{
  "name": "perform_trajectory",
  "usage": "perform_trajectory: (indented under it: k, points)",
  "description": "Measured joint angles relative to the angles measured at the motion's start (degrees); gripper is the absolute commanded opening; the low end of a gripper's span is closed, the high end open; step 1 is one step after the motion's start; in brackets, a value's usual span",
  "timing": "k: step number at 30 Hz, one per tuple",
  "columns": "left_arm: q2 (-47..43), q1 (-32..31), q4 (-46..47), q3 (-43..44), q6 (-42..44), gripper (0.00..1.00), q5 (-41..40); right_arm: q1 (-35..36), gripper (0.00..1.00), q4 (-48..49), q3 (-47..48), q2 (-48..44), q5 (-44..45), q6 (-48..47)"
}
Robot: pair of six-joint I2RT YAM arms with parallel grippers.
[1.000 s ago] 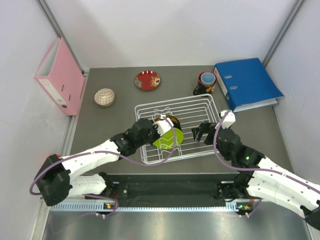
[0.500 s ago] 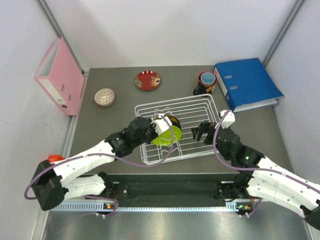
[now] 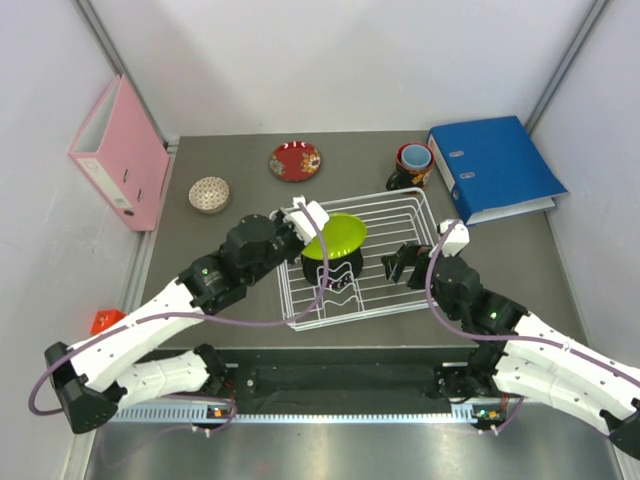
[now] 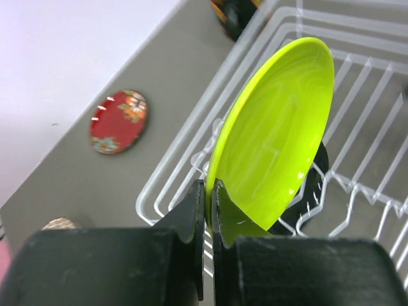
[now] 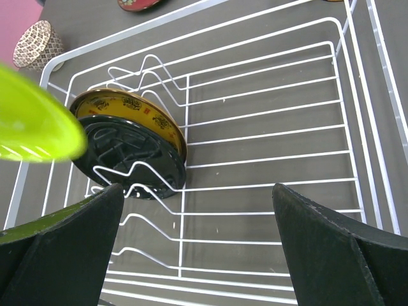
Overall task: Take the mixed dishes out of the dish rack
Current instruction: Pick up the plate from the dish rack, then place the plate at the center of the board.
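Lifted since a second ago: the left gripper [image 3: 312,230] has carried the shallow lime-green bowl [image 3: 337,235] up and toward the far-left part of the white wire dish rack [image 3: 350,203]. The right arm has held its place.

Top view:
- Bowl hangs tilted above the rack, gripper clamped on its left rim.
- It covers the upper part of the yellow-and-black ornate plate [image 3: 335,273], which shows only as a dark shape among the wavy dividers.
- Right gripper [image 3: 396,265] hovers over the rack's right half, fingers apart, holding nothing.
- On the grey table [image 3: 230,255] beyond the rack: small beige net-patterned bowl [image 3: 209,194], red gold-patterned plate [image 3: 295,161], dark mug with red rim and blue interior [image 3: 412,165].
- Pink binder [image 3: 120,150] stands at the left wall. Blue binder [image 3: 495,165] lies far right.

Left wrist view:
- Both fingers pressed together on the bowl's near rim, and the bowl extends away from them.
- Plate almost wholly hidden behind the bowl.
- Mug cut off at the top edge.

Right wrist view:
- Plate stands on edge, leaning, in the dividers on the left side, gold rim and black underside visible.
- Bowl is a blurred green shape, cut off at the left edge.
- Plate lies beyond the tip of the left finger.
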Motion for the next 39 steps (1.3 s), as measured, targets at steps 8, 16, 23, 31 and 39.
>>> perform_trajectory:
  k: [8,16,23,31,39]
  points:
    - [0.68,1.33,-4.68,11.80,-10.97,0.00,-12.79,0.00,1.00,-0.07,0.00,-0.17,-0.20,0.00]
    - [1.22,23.28,-16.83,16.52,-34.99,0.00,-19.54,0.02,1.00,0.04,-0.04,-3.32,-0.48,0.28]
    - [-2.78,40.13,-23.26,9.38,-51.08,0.00,-14.08,0.00,1.00,0.39,-1.49,-3.96,-0.85,0.70]
    - [-1.27,50.36,-21.07,-2.08,-63.12,0.00,-0.59,0.02,1.00,0.35,-2.99,-5.90,-1.20,1.05]
    - [2.16,55.89,-13.55,-13.94,-70.93,0.00,8.22,0.02,1.00,0.33,-3.78,-6.67,-1.51,1.07]
